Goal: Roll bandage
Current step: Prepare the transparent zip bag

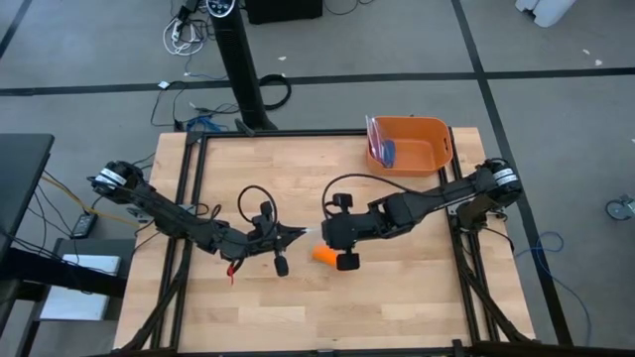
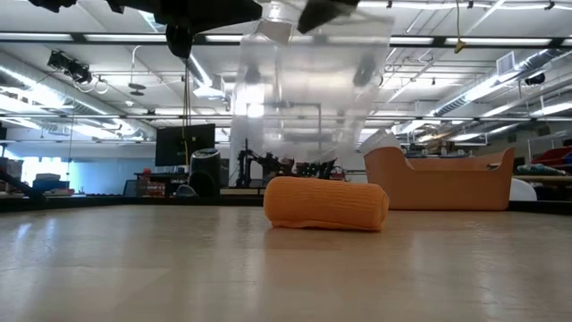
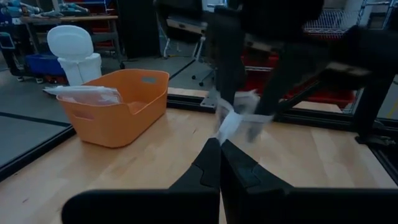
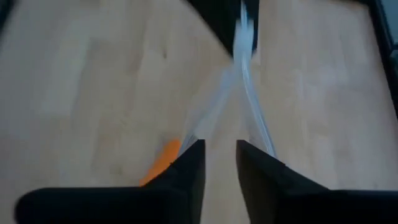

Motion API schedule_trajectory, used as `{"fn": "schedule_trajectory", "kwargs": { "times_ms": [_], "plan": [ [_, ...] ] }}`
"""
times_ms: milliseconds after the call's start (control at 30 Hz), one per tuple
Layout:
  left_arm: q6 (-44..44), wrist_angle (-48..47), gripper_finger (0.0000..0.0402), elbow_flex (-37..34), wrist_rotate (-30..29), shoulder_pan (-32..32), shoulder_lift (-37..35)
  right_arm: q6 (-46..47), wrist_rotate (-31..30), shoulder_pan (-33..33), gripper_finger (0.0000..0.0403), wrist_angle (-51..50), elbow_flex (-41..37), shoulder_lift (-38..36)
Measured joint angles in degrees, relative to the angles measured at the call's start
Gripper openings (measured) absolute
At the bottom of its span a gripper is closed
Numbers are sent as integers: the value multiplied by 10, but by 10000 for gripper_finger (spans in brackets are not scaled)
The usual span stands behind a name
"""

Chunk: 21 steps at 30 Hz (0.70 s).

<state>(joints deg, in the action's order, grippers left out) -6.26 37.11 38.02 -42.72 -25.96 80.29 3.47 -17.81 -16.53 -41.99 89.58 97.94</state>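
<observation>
The bandage (image 1: 323, 254) is a rolled orange cylinder lying on its side on the wooden table; it also shows in the low view (image 2: 326, 204) and as an orange tip (image 4: 163, 160) in the right wrist view. Above it hangs a clear plastic bag (image 2: 313, 80), between my two grippers. My left gripper (image 3: 220, 144) points level and is shut on the bag (image 3: 239, 118). My right gripper (image 4: 217, 152) slants down from the table's right with a gap between its fingers, at the bag's (image 4: 245, 81) other end. My left gripper pinches an edge of the clear bag (image 3: 225, 132) between its two fingertips, coming level from the table's left. The bag is lifted clear of the table and of the bandage. My right gripper stands open where two clear sheets (image 4: 205, 127) run toward its fingertips; whether they touch, I cannot tell.
An orange plastic bin (image 1: 409, 144) stands at the table's far right corner, with another clear packet (image 1: 382, 151) leaning in it. A black frame rail (image 1: 189, 198) borders the table. Bare wood lies on the near side of the bandage.
</observation>
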Motion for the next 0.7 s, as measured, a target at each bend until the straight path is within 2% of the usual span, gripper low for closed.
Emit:
{"fn": "schedule_trajectory", "kwargs": {
  "times_ms": [167, 267, 433, 600, 700],
  "plan": [
    [-2, 8, 1, 0, 15, 1, 19, 1, 25, 5, 114, 43, 1, 17],
    [-10, 6, 1, 0, 17, 1, 34, -4, 26, 9, 87, 8, 1, 25],
    [-15, 11, 1, 0, 17, 1, 45, 6, -5, 9, 10, -35, 0, 22],
    [-5, 32, 1, 0, 15, 0, 45, 19, 32, 5, 7, -40, 1, 30],
    [-2, 38, 1, 1, 15, 0, 45, 33, 22, -4, 4, -51, 0, 34]
  ]
}}
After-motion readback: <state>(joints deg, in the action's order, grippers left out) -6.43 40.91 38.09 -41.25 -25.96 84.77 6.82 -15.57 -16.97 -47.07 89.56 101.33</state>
